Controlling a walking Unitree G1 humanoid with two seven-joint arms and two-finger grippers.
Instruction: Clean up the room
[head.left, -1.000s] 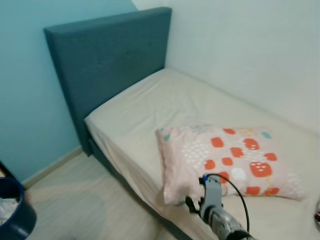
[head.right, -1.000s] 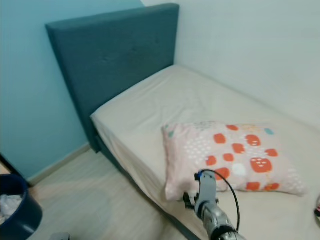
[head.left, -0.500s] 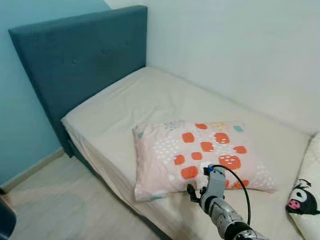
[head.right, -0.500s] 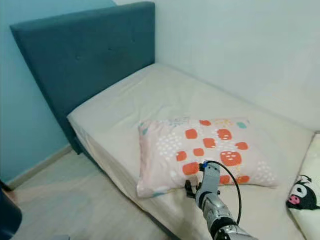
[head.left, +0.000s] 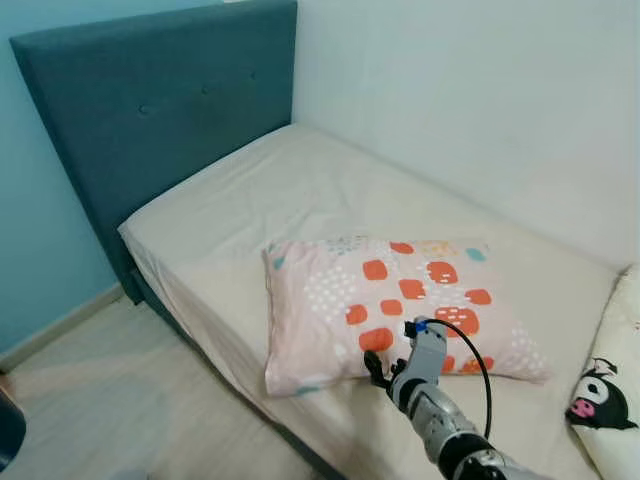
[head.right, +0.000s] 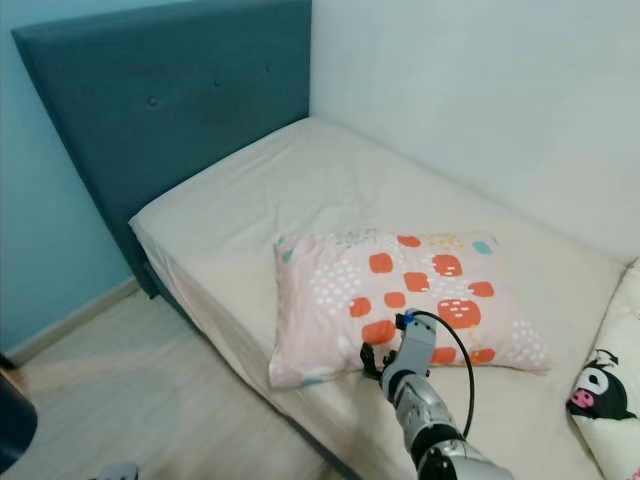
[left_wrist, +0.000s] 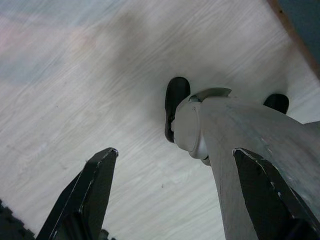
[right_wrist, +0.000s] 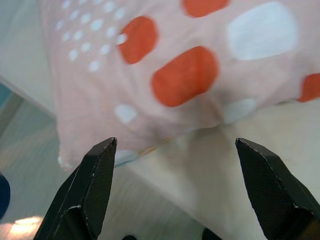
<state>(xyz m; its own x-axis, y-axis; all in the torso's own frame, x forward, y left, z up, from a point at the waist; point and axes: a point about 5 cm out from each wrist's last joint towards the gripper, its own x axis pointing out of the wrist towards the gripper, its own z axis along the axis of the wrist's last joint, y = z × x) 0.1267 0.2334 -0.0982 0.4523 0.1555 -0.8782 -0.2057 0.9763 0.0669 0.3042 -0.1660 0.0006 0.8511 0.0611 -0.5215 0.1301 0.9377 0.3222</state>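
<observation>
A single bed with a bare cream sheet stands against a pale wall, its teal padded headboard at the far left. One pillow, pink with orange, white and teal patches, lies flat on the mattress close to the near edge, well short of the headboard. That is likely why it counts as untidy: a pillow normally sits up against the headboard, and here the far end of the bed is bare.

The right gripper reaches forward over the near edge of the bed, just beside the pillow's near edge. In the right wrist view its two black fingers are spread wide apart, with the pillow's edge lying between and beyond them and nothing grasped. It seems placed to close on that edge so the pillow can be pulled or lifted toward the headboard, though whether the fingers already touch the cloth is hard to tell.

The left gripper hangs idle beside the robot's leg, pointing down at the pale wooden floor, its fingers apart and empty.

At the far right edge lies a second soft item, cream with a black cartoon face and pink snout; it is cut off, so it may be a cushion or a blanket.

Count: one bed, one patterned pillow, one cartoon-printed item, two grippers, both released.
</observation>
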